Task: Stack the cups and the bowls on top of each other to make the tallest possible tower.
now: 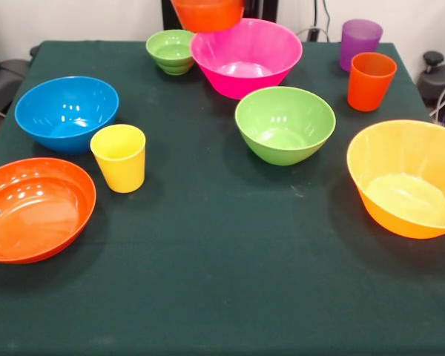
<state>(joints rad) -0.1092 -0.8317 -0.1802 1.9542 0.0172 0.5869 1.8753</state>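
Observation:
A small red-orange bowl (pixel 208 13) hangs at the top edge, above the far rim of the large pink bowl (pixel 245 55), and its upper part is cut off by the picture. No gripper shows. The small ribbed green bowl (pixel 170 50) sits left of the pink one. In the middle is the medium green bowl (pixel 285 124). The blue bowl (pixel 65 113) and the shallow orange bowl (pixel 33 209) are on the left, and the large yellow-orange bowl (pixel 408 178) is on the right. The yellow cup (pixel 119 157), orange cup (pixel 371 80) and purple cup (pixel 359 43) stand upright. No tower is in view, and nothing on the cloth is nested.
A dark green cloth covers the table (pixel 222 289). Black equipment with cables (pixel 441 78) stands off the far right corner. A dark object (pixel 0 85) sits beyond the left edge.

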